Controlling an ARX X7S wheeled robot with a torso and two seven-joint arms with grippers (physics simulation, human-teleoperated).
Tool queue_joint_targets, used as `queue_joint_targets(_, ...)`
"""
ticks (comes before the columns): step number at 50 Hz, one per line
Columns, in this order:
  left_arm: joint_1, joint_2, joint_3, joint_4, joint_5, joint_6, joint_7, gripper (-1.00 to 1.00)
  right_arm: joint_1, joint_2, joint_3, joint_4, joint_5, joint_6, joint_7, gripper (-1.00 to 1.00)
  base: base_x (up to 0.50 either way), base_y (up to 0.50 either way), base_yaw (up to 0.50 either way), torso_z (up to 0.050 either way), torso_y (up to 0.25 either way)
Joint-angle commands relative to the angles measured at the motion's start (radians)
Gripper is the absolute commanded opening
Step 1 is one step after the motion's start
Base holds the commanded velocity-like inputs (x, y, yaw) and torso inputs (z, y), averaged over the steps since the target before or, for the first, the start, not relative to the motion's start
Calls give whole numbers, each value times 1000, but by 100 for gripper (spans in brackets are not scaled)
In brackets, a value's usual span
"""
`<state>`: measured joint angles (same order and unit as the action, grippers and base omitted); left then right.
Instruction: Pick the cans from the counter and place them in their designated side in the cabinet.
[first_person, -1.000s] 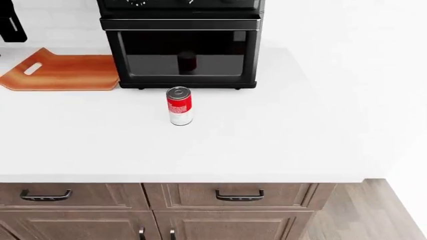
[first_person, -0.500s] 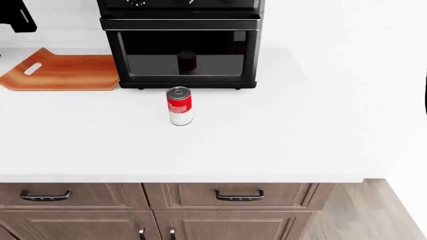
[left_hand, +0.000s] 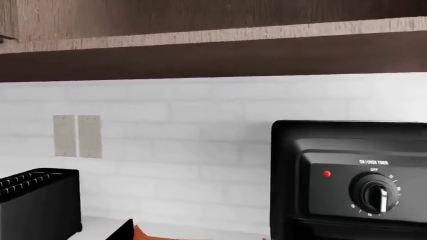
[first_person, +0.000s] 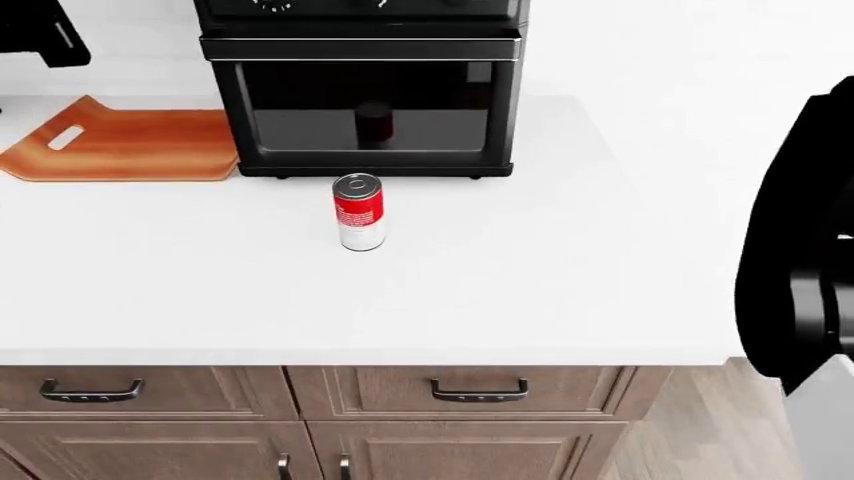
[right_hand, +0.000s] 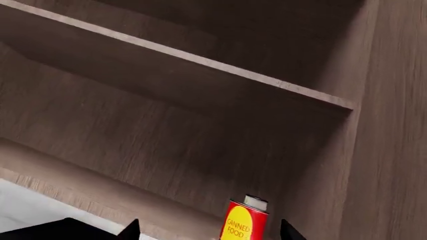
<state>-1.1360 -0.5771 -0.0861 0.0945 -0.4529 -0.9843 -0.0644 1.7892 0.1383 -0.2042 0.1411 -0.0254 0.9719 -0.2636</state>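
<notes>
Counter (first_person: 561, 280): plain white top, smooth, matt, no grain; drawer fronts (first_person: 461, 392) below are brown wood w/ visible grain, handles dark metal-looking. Red-and-white can (first_person: 359, 212): glossy printed wall, silver metal lid. Red can w/ yellow label (right_hand: 241, 224): shiny, silver lid too. Cabinet (right_hand: 220, 115) interior: dark brown wood, streaky grain, matt; shelf edge paler. Oven (first_person: 363, 90): black, semi-gloss casing, glass door reflective (dim can shape shows in it). Cutting board (first_person: 127, 145): orange wood, smooth, satin. Backsplash (left_hand: 187, 145): white tile, matt, faint joints. Toaster (left_hand: 37, 202): black, looks plastic. Right arm (first_person: 801, 260): black, flat finish.
</notes>
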Motion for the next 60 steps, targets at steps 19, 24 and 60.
queue_joint_targets(19,334,155,-169,394,-82,109,-79,100,-585,41,143,-635,18,133,85,100,0,0,0,0,0)
queue_joint_targets(24,403,180,-190,432,-74,154,-87,100,-694,16,183,-678,28,111,103,100,0,0,0,0,0)
queue_joint_targets(60,660,243,-97,284,81,402,-57,100,-1293,-58,248,-701,79,-155,221,100,0,0,0,0,0)
